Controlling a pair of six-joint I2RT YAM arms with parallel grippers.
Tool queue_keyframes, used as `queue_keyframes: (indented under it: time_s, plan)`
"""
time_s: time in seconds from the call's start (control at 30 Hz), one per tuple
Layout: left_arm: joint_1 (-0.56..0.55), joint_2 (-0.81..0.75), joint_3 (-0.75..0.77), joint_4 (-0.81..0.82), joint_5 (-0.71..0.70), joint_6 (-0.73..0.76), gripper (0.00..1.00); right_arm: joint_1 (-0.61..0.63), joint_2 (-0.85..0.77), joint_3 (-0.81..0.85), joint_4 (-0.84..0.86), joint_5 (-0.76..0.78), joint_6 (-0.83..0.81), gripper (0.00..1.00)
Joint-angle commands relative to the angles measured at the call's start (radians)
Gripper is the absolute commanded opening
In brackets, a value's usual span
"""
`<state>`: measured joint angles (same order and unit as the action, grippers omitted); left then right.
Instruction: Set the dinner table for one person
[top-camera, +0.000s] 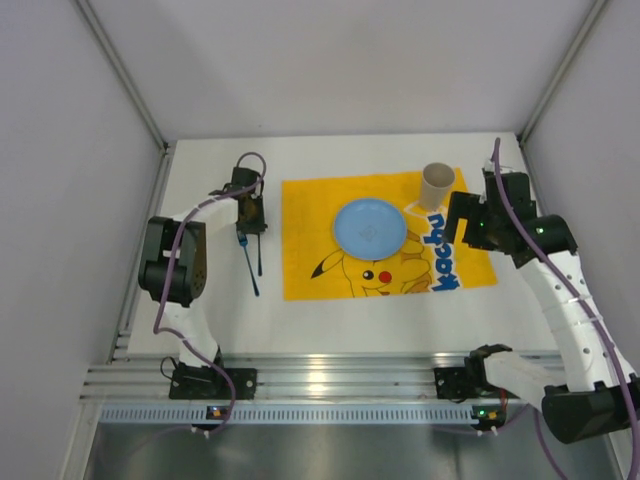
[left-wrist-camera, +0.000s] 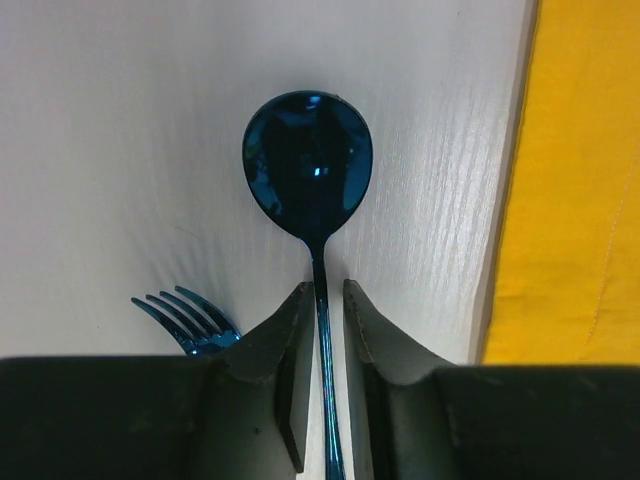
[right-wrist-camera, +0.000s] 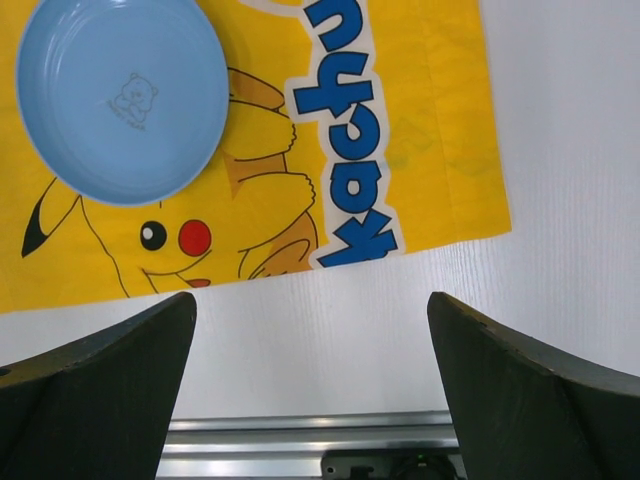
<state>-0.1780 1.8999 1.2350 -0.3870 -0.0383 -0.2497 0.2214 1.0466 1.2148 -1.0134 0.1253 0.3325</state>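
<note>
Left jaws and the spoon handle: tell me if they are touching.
Cannot tell. In the left wrist view the left gripper has its jaws close on either side of the spoon handle, but a thin gap may remain.

**Right wrist: plate on the mat**

The right gripper (right-wrist-camera: 312, 390) hangs with its fingers (right-wrist-camera: 100, 385) spread wide over the white table (right-wrist-camera: 560, 150). Ahead and to its left, a blue plate (right-wrist-camera: 122, 95) sits on the yellow mat (right-wrist-camera: 430, 120). A metal rail (right-wrist-camera: 300, 445) runs between the fingers.
</note>
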Motion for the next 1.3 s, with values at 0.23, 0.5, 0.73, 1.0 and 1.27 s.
queue_keyframes:
  time_s: [0.23,0.5,0.73,1.0,1.27]
  plan:
    - [0.006,0.074,-0.055,0.023,0.032,-0.008,0.0,0.007,0.044,0.083,0.015,0.01,-0.024,1.0]
    - [-0.005,-0.045,0.067,-0.059,0.164,-0.152,0.0,0.091,0.062,0.146,0.122,-0.137,-0.053,1.0]
    - [-0.08,-0.091,0.314,-0.234,0.152,-0.272,0.0,0.262,0.15,0.129,0.327,-0.196,0.109,1.0]
    - [-0.221,-0.093,0.527,-0.332,0.15,-0.379,0.0,0.423,0.299,0.109,0.522,-0.282,0.223,1.0]
    - [-0.347,-0.076,0.667,-0.392,0.146,-0.416,0.0,0.455,0.375,0.112,0.602,-0.294,0.231,0.96]
